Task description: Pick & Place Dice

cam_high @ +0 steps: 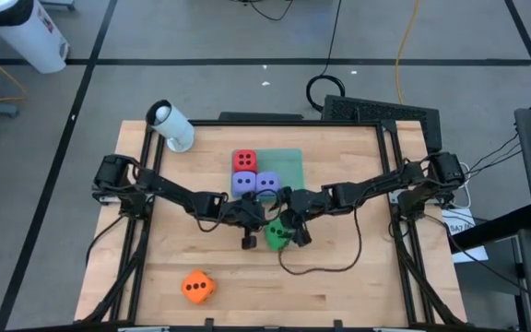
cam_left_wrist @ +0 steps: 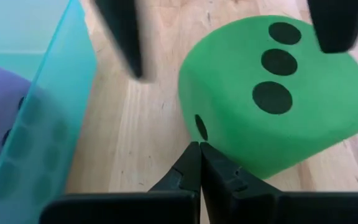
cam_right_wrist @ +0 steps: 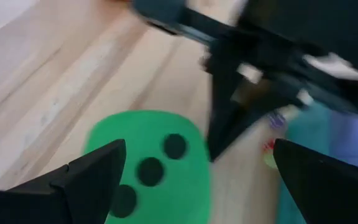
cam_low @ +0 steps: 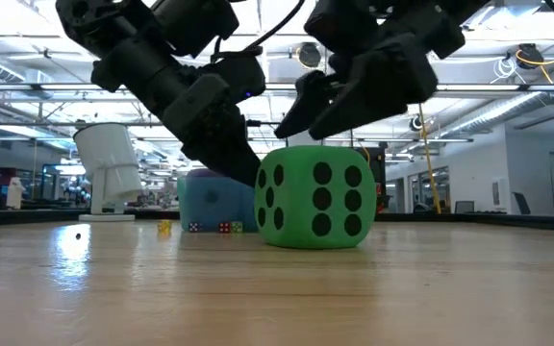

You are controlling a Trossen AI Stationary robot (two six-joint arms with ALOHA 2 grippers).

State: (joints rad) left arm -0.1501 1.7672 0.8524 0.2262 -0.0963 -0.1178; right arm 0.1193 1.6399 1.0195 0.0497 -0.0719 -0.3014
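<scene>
Five large dice on the surface (cam_high: 339, 277), count them: one green die (cam_high: 276, 234) at the middle, one orange die (cam_high: 197, 287) alone near the front edge, and one red die (cam_high: 244, 161) with two purple-blue dice (cam_high: 255, 183) on the teal tray (cam_high: 289, 166). Left tool (cam_left_wrist: 199, 163) sits low beside the green die, fingers pressed together, gripping nothing. Right tool (cam_right_wrist: 194, 168) hangs above the same die, fingers wide apart. The green die rests on the wood just beside the tray. One white cylinder (cam_high: 171, 125) stands at the back left corner.
</scene>
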